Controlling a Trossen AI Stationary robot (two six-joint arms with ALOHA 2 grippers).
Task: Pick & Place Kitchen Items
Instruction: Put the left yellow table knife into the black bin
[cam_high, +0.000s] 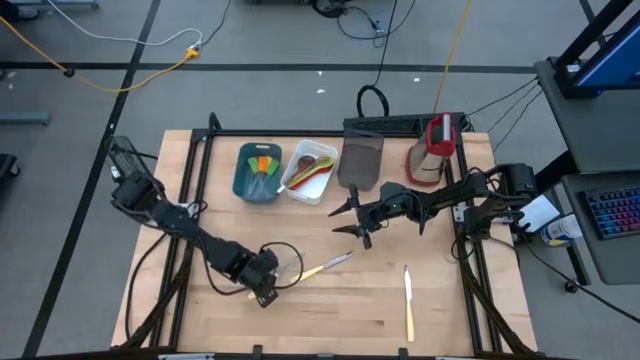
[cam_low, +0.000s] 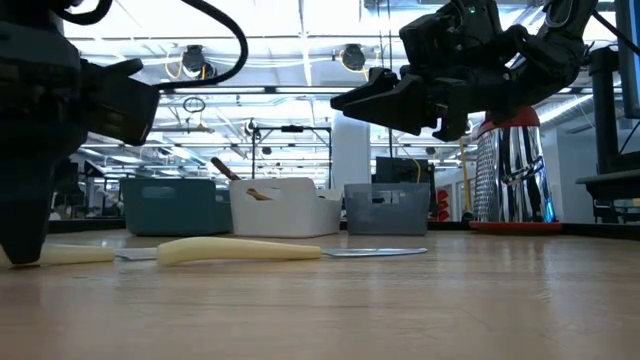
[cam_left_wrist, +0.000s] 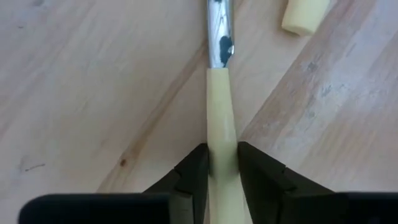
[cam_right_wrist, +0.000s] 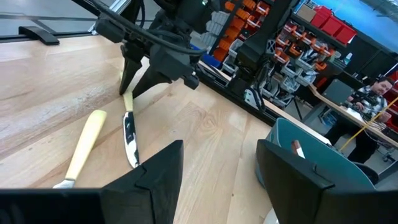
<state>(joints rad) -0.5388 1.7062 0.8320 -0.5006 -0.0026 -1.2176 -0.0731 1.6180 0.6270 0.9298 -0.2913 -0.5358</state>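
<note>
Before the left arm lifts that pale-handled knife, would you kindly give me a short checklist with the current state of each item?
1. Left hand straddles the knife handle: ok.
2. Fingers firmly clamped on the handle: cannot tell; they sit close on both sides.
3. Handle centred between the fingers: ok.
4. Second knife lies apart from the grasp: ok.
5. Right hand open, raised above the table, clear of the left arm: ok.
6. Teal tray has room for another utensil: cannot tell.
</note>
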